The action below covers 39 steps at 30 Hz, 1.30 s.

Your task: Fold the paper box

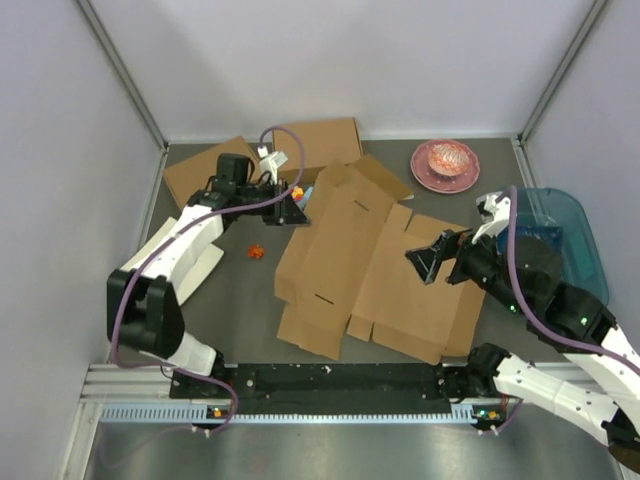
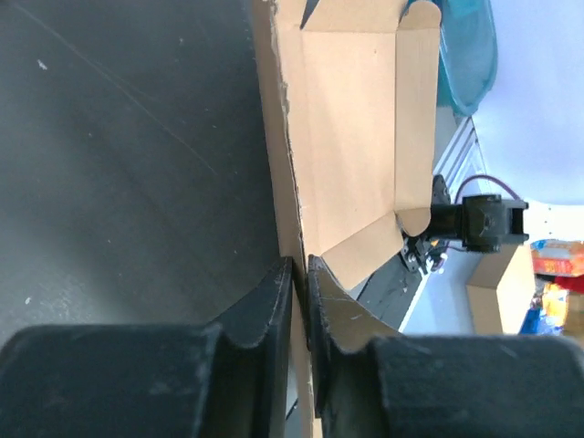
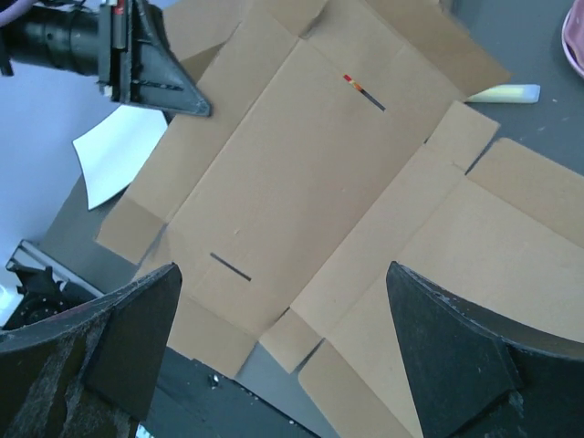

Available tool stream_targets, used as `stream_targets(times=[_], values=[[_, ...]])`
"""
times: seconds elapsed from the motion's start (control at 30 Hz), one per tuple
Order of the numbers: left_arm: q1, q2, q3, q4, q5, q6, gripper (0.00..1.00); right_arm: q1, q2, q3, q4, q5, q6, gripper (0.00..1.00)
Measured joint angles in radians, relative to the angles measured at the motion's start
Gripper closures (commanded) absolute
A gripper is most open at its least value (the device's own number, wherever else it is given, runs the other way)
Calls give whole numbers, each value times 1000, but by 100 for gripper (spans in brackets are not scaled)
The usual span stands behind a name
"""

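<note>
The paper box (image 1: pixel 365 262) is a flat brown die-cut sheet with flaps and slots, its right half lying on the table and its left half held up. My left gripper (image 1: pixel 299 211) is at its far left flap and is shut on the flap's edge. In the left wrist view the fingers pinch the thin cardboard edge (image 2: pixel 301 274) and the sheet (image 2: pixel 351 137) stretches away beyond them. My right gripper (image 1: pixel 425 258) hovers open and empty over the sheet's right half. In the right wrist view its jaws (image 3: pixel 283 315) stand wide apart above the sheet (image 3: pixel 301 173), and the left gripper (image 3: pixel 157 75) shows at the top left.
Two formed brown boxes (image 1: pixel 205 172) (image 1: pixel 325 145) stand at the back. A pink dish (image 1: pixel 445 163) sits back right and a blue clear tub (image 1: pixel 565 235) at the right edge. A white board (image 1: pixel 198 268) and a small orange item (image 1: pixel 256 251) lie at the left.
</note>
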Motion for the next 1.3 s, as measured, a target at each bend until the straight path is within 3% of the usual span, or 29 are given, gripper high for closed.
stream_targets(times=[0.07,0.13,0.17,0.2,0.3,0.4,0.53,0.7,0.87,1.2,1.3], values=[[2,74,32,-4,-7,-5,59,0,-3,-15,-3,-2,4,4],[6,124,81,-5,-25,-10,37,0,-3,-30,-6,-3,6,5],[9,134,101,-3,-42,-10,8,0,-4,-36,-8,-3,6,5],[13,138,126,-3,-67,-14,1,0,-4,-41,-10,-3,6,5],[25,104,156,11,-182,-40,1,0,-6,-48,-17,1,6,4],[30,-25,68,56,-362,-116,1,0,-13,-59,-15,16,6,4],[26,-351,-249,108,-571,-309,1,0,-17,-89,-13,41,6,4],[-56,-795,-638,12,-730,-569,1,0,0,-132,-10,50,6,4],[-211,-1234,-817,-196,-872,-786,1,0,21,-166,9,46,18,4],[-232,-1417,-972,-416,-869,-943,5,0,36,-237,63,21,78,5],[-233,-1444,-997,-408,-839,-966,6,0,35,-245,68,19,90,5]])
